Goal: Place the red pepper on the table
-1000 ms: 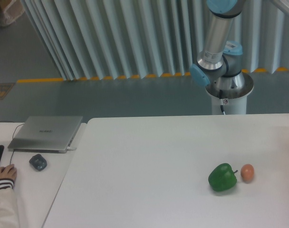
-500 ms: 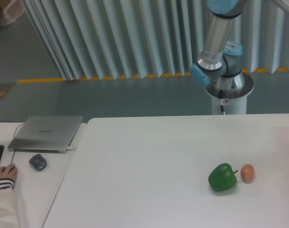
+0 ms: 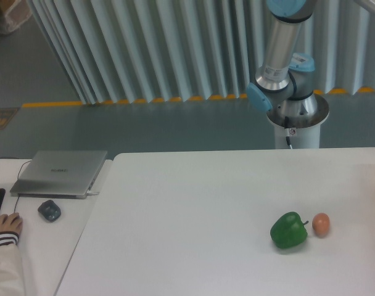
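Note:
The large white table (image 3: 193,216) fills the lower part of the view. The red pepper is out of view. Only the arm's base and lower links (image 3: 285,61) show, standing behind the table's far edge and rising out of the top of the frame. The gripper is out of view.
A green bell pepper (image 3: 289,230) lies on the table at the right, with a small orange-tan egg-shaped thing (image 3: 321,224) just to its right. On the side desk at the left are a silver laptop (image 3: 60,173), a mouse (image 3: 49,210) and a person's hand (image 3: 5,225).

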